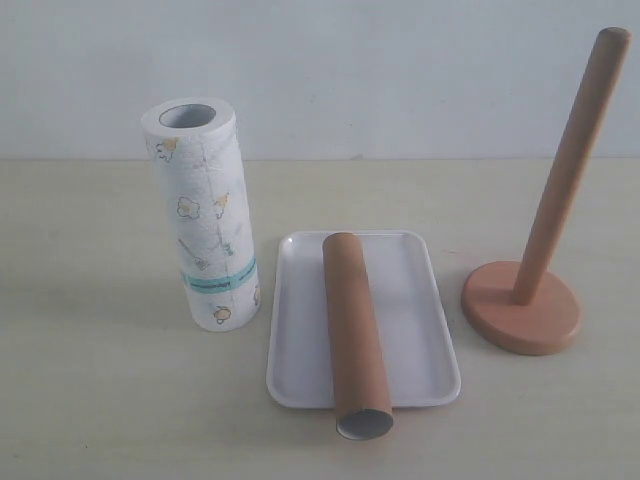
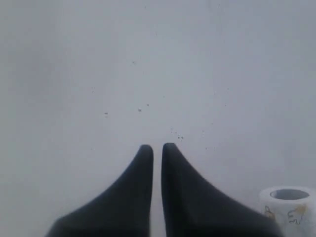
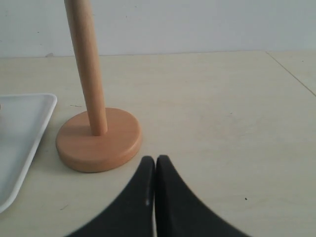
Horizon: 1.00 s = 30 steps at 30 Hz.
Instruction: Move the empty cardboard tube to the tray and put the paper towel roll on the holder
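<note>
Two grippers hung empty: the left gripper (image 2: 157, 146) had its jaws drawn to a thin slit, and the right gripper (image 3: 155, 159) had them pressed together. The paper towel roll (image 1: 205, 225) stood upright on the table (image 1: 100, 400) on the left arm's side, long axis vertical and core opening upward, so the left arm looked nearer. The empty cardboard tube (image 1: 355, 330) already lay lengthwise on the tray (image 1: 415, 320), its near end overhanging the rim. The holder (image 1: 520, 325) stood right of the tray, pole bare, close ahead of the right gripper.
</note>
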Available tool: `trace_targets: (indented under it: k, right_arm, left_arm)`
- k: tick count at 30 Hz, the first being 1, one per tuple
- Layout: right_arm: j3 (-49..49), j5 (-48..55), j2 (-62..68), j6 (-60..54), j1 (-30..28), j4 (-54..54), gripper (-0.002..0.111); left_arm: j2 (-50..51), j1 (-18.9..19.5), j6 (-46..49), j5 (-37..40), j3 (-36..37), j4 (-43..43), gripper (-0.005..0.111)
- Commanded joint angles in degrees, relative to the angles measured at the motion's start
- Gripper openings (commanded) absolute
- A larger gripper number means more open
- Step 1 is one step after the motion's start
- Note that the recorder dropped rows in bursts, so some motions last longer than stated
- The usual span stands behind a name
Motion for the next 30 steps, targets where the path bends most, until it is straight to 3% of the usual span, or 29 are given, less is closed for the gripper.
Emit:
trace_targets:
  k: [1, 10, 20, 24, 26, 27, 30]
  right_arm:
    - [0.0, -0.1, -0.3, 0.2, -0.3, 0.0, 0.0]
    - [0.0, -0.1, -0.3, 0.3, -0.3, 0.0, 0.0]
    - [0.0, -0.1, -0.3, 0.3, -0.3, 0.0, 0.0]
    - [0.0, -0.1, -0.3, 0.3, -0.3, 0.0, 0.0]
    - [0.0, -0.1, -0.3, 0.3, -0.3, 0.0, 0.0]
    - [0.0, -0.1, -0.3, 0.3, -0.3, 0.0, 0.0]
    - [0.0, -0.1, -0.3, 0.3, -0.3, 0.0, 0.0]
  left_arm:
    - [10.3, 0.2, -0.7, -0.2, -3.7, 0.1, 0.006]
    - [26.7, 0.2, -0.7, -2.2, -5.2, 0.1, 0.006]
    - [28.7, 0.2, -0.7, -8.1, -5.2, 0.1, 0.006]
    - [34.7, 0.2, -9.0, -9.0, -5.2, 8.1, 0.006]
    - [40.1, 0.2, -16.0, -12.9, -5.2, 19.3, 0.006]
    - [44.3, 0.2, -18.4, -18.4, -5.2, 25.0, 0.006]
    - [53.2, 0.2, -20.6, -32.6, -5.2, 27.8, 0.006]
